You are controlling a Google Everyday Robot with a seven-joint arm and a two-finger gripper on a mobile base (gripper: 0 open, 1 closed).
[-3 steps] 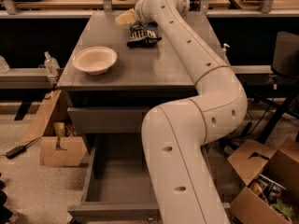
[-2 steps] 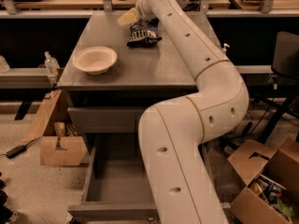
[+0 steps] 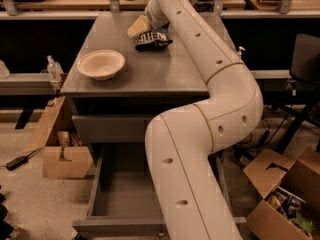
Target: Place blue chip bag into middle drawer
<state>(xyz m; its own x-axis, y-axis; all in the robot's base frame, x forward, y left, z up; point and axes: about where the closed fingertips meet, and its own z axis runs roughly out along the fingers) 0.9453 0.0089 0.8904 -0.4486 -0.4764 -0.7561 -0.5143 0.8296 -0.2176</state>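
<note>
The blue chip bag (image 3: 153,40) lies crumpled on the far part of the grey cabinet top (image 3: 165,74), dark blue with white lettering. My gripper (image 3: 139,30) is at the end of the white arm (image 3: 210,59), just above and to the left of the bag, with a beige part of it beside the bag. The middle drawer (image 3: 102,184) is pulled out below the cabinet front, an open grey tray with low walls. The arm covers its right half and its knob.
A beige bowl (image 3: 101,64) stands on the cabinet top, front left of the bag. A closed grey drawer front (image 3: 107,128) sits above the open drawer. Cardboard boxes stand on the floor at left (image 3: 65,159) and right (image 3: 285,194). A spray bottle (image 3: 52,66) stands on the left shelf.
The gripper has come down a little toward the bag and the arm has leaned left. The bag, bowl and drawer have not moved.
</note>
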